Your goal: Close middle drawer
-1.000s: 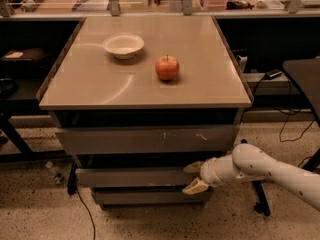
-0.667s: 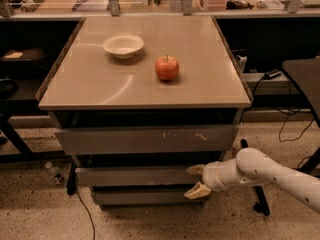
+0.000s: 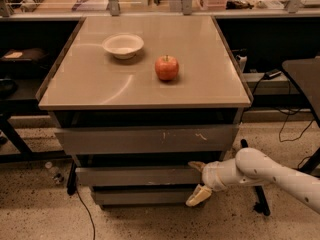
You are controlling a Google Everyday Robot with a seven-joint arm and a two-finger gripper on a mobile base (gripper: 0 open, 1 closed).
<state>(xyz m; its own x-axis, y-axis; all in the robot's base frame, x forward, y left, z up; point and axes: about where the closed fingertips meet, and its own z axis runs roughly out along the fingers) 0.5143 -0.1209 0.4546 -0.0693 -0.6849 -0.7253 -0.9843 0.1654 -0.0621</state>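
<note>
The middle drawer is the wide, shallow grey front below the taller scratched front and above the narrower lowest front. It sits slightly forward of the dark gap above it; its tray is hidden. My gripper is at the right end of this front, on a white arm that comes in from the lower right. The pale fingers are spread open, one at the front's top edge and one below its bottom edge. Whether they touch the front cannot be told.
On the tabletop stand a white bowl and a red apple. A dark table and cables stand at the right. A black cable runs on the speckled floor at the left.
My gripper has opened wider and has shifted a little at the drawer's right end. The drawer front has not visibly moved.
</note>
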